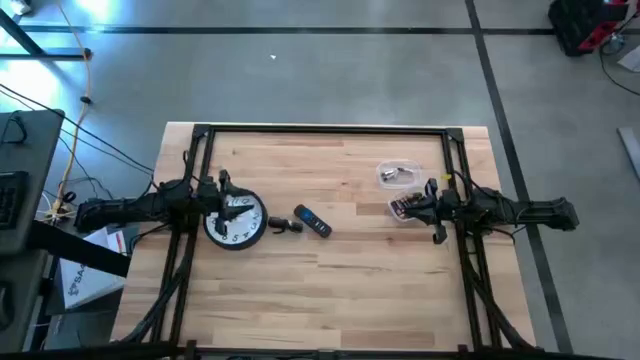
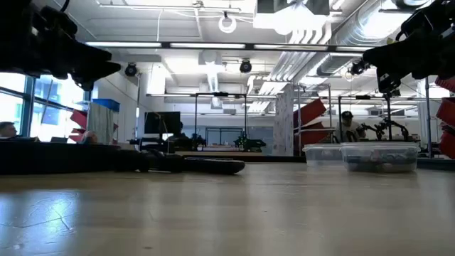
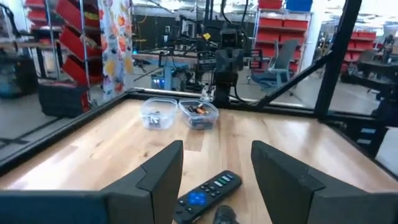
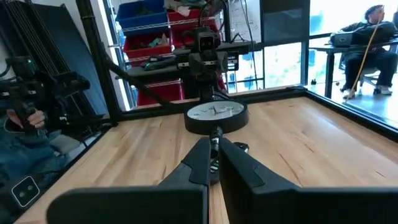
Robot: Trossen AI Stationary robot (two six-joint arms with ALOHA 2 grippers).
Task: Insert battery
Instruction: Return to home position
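A round white-faced clock (image 1: 236,221) lies flat on the table's left half. Right of it lie a small dark piece (image 1: 284,226) and a black remote (image 1: 314,222) with a blue button. My left gripper (image 3: 214,168) hovers open above the clock, the remote (image 3: 207,194) showing between its fingers farther off. My right gripper (image 4: 212,146) is shut, raised beside two clear tubs (image 1: 398,176) (image 1: 406,207) of small items. Whether it holds anything I cannot tell. No single battery can be made out.
A black frame (image 1: 325,129) runs along the table's far edge and down both sides. Bare wood lies along the near half (image 1: 320,300). In the low view both arms hang well above the tabletop (image 2: 227,206). People show beyond the table in the right wrist view.
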